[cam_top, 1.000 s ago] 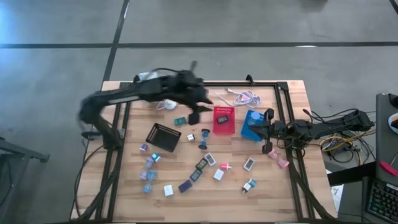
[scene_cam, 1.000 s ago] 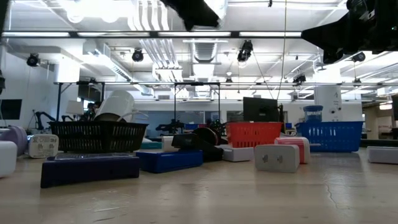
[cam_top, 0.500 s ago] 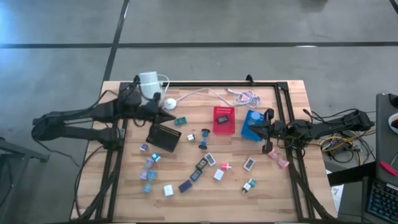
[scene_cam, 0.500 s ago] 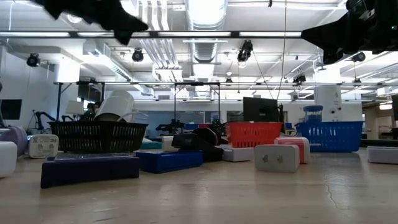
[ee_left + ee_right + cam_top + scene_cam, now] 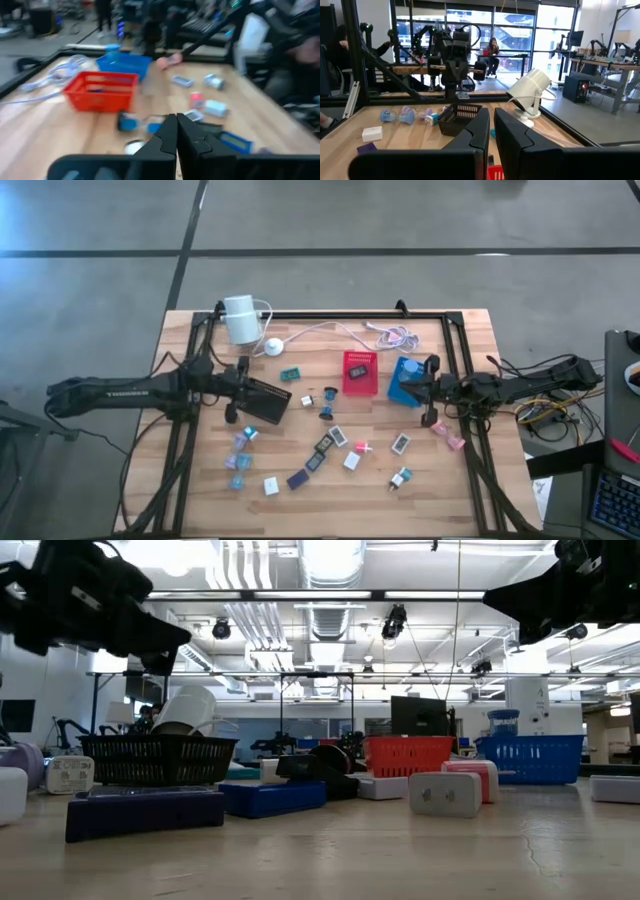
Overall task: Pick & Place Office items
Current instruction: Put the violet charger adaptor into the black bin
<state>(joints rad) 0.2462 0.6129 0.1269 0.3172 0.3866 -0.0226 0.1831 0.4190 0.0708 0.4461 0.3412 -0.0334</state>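
Office items (image 5: 318, 452) mostly still loose on table (image 5: 470, 480), scattered across the middle and near side; one dark piece already in red tray (image 5: 359, 373), visible from above. Left gripper (image 5: 243, 388) now pulled back to left edge, arm stretched low along the frame, tip just beside black tray (image 5: 263, 400); a second ago was reaching over the middle near red tray, half a second ago near white cylinder (image 5: 240, 318). Fingers pressed together in left wrist view, nothing between them, so looks like a drop-off done and a retreat, or a reset before next pick. Right gripper (image 5: 432, 391) parked beside blue tray (image 5: 405, 381), unchanged, fingers nearly closed with thin gap, holding nothing. Judgement: early in task, bulk of pieces unsorted; nearest candidates for left arm are the teal/purple ones just below black tray.
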